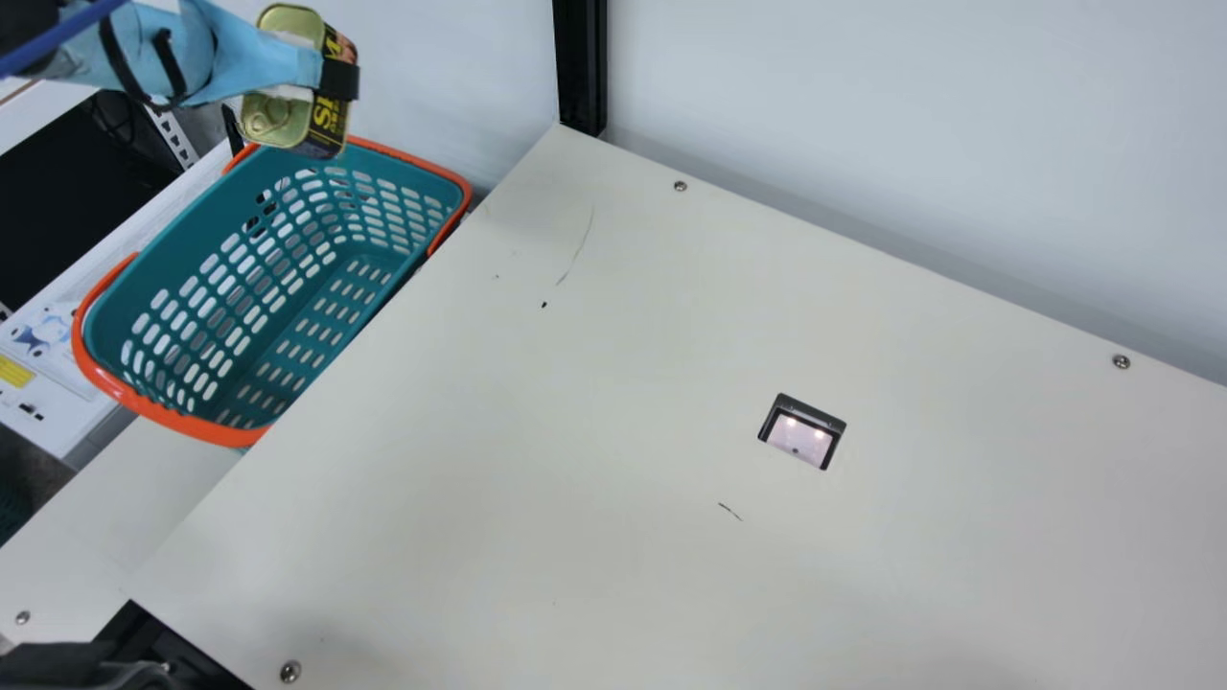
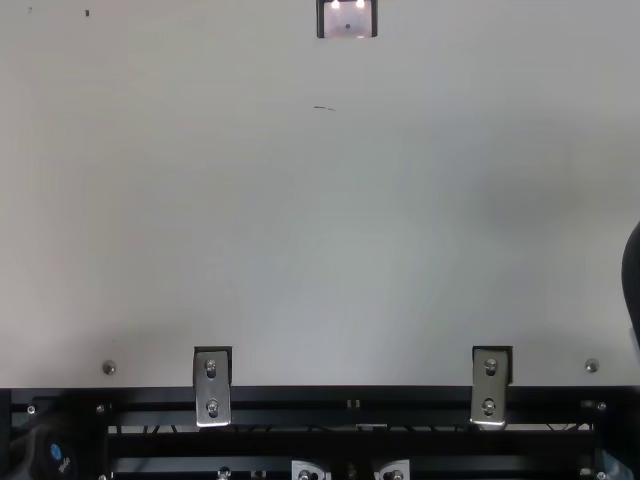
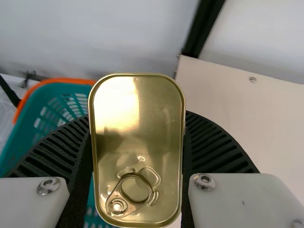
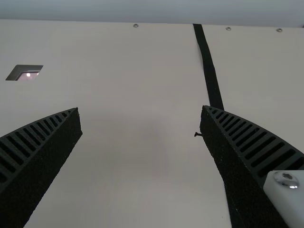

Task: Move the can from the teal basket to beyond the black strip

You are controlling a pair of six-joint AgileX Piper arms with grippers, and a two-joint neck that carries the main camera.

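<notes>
Fairly bright, even light spreads over the table [image 1: 575, 431], with soft, faint shading. Broad glare whitens part of the can [image 3: 161, 104] in the left wrist view; two small bright spots glint in the inset panel [image 1: 800, 441].

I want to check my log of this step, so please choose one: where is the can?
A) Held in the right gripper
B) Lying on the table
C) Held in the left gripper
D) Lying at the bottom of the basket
C: the can is clamped in the left gripper, while the right gripper is open and holds nothing.
</notes>
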